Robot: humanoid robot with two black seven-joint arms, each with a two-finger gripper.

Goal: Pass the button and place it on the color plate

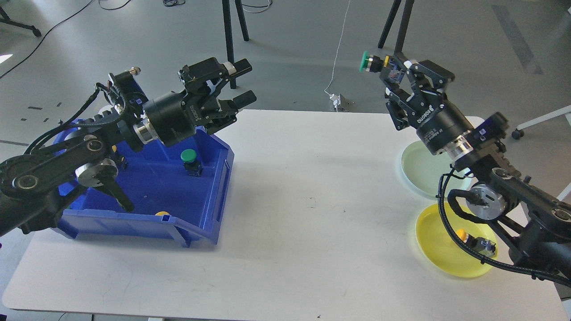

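My right gripper (389, 70) is shut on a green-capped button (369, 63) and holds it high above the table's far right, beyond the pale green plate (417, 168). My left gripper (243, 81) is open and empty, above the far corner of the blue bin (209, 196). A yellow plate (435, 243) at the front right holds a yellow-capped button (473, 240). Another green button (189, 160) stands inside the bin. Bits of yellow caps (161, 213) show in the bin, partly hidden by its front wall and my left arm.
The white table (303, 214) spans the view, with the bin at the left and both plates at the right. My right arm's cables hang over the yellow plate. Tripod legs (232, 26) and floor cables lie beyond the table's far edge.
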